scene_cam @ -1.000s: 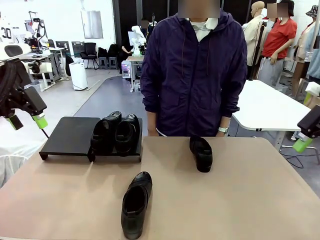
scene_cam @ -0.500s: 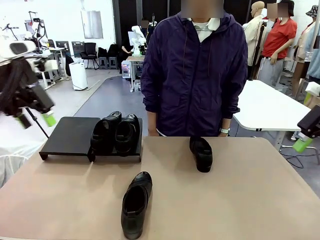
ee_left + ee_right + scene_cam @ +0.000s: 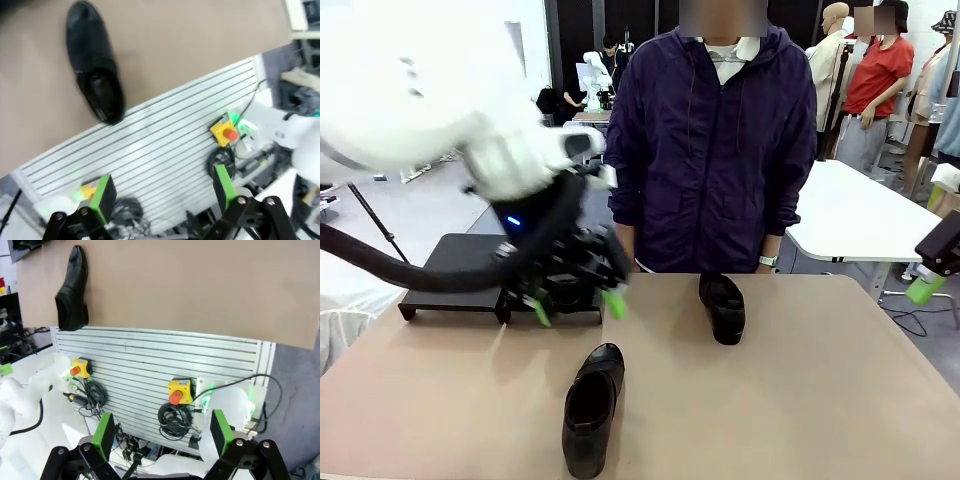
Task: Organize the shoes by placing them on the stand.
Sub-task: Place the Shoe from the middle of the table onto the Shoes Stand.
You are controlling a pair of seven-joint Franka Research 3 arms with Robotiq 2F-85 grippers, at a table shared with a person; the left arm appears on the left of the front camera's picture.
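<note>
A reach for the near shoe (image 3: 592, 408) seems in hand: the left gripper (image 3: 576, 304), spread and empty, is poised above the tan table (image 3: 840, 400), before the stand (image 3: 450, 265). Lowering astride that shoe is called for next. A second shoe (image 3: 722, 306) lies by the person (image 3: 710, 150). The right gripper (image 3: 162, 435) is held spread, aside. A white table (image 3: 850, 215) is seen in the room behind.

right gripper (image 3: 161, 432): fingers apart, empty | shoe (image 3: 72, 287): on table (image 3: 200, 290), at its edge | yellow button boxes (image 3: 180, 391): on slatted panel (image 3: 140, 365)
</note>
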